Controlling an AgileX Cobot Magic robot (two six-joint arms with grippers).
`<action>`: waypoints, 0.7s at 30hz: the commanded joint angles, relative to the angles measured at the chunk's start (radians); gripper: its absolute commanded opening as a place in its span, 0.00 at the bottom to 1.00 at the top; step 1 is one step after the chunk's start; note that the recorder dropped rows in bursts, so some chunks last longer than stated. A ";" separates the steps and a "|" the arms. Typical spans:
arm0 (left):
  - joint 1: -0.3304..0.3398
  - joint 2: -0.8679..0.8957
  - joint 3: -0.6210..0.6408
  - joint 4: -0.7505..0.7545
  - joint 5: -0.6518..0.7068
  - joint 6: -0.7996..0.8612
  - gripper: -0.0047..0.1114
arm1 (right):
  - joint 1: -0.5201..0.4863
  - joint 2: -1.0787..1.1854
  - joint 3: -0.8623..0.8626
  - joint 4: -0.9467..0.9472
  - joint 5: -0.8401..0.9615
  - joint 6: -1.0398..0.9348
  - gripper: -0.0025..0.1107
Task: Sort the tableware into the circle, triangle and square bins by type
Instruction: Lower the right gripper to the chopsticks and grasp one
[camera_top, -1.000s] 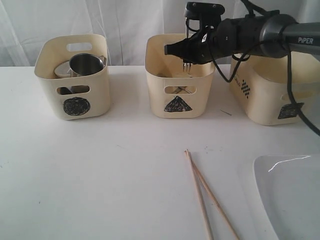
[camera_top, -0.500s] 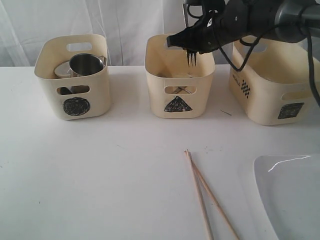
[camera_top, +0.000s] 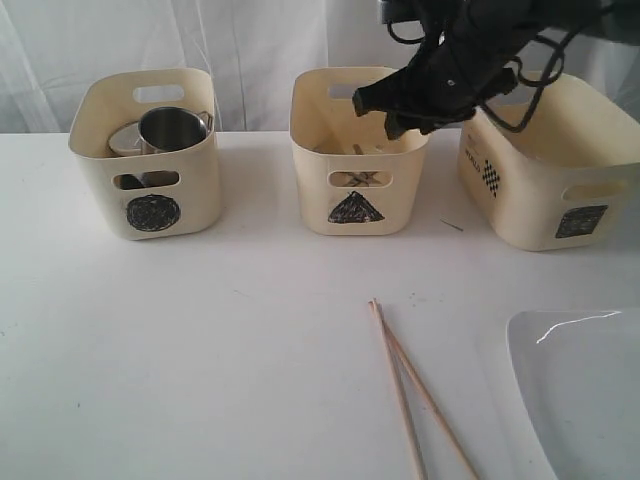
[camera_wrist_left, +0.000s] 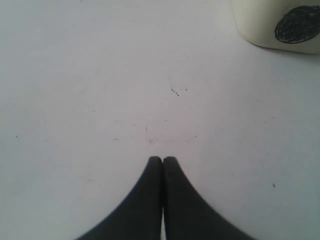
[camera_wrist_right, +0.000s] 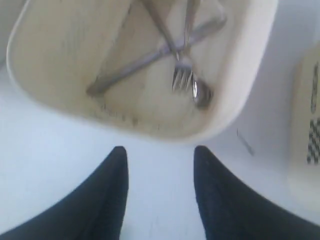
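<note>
We see the fork (camera_wrist_right: 183, 75) lying inside the triangle bin (camera_top: 312, 180) at the back edge of the tabletop (camera_top: 200, 330), our right gripper (camera_wrist_right: 160, 157) above it, jaws apart and empty, left gripper (camera_wrist_left: 162, 161) pinched closed.

Lab: white table (camera_top: 200, 350), curtain backdrop (camera_top: 250, 40)

Three hand-drawn shape signs on the tubs; one word can be read.
A black scribbled circle (camera_top: 153, 212) marks the front of the left-hand tub (camera_top: 95, 190), a black triangle (camera_top: 356, 208) the middle tub (camera_top: 312, 195), and a black square (camera_top: 581, 221) the wide tub (camera_top: 530, 200) on the right of the exterior view. That tub's side wall also bears a small checkered sticker (camera_top: 490, 176) with a line of print (camera_top: 471, 165) beside it, reading WORLD.
</note>
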 joint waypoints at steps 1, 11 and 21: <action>-0.007 -0.005 0.003 -0.006 0.001 -0.001 0.04 | -0.001 -0.086 0.012 0.032 0.405 -0.041 0.38; -0.007 -0.005 0.003 -0.006 0.001 -0.001 0.04 | 0.113 -0.180 0.429 0.295 0.267 -0.009 0.31; -0.007 -0.005 0.003 -0.006 0.001 -0.001 0.04 | 0.264 -0.133 0.628 0.183 -0.074 0.123 0.31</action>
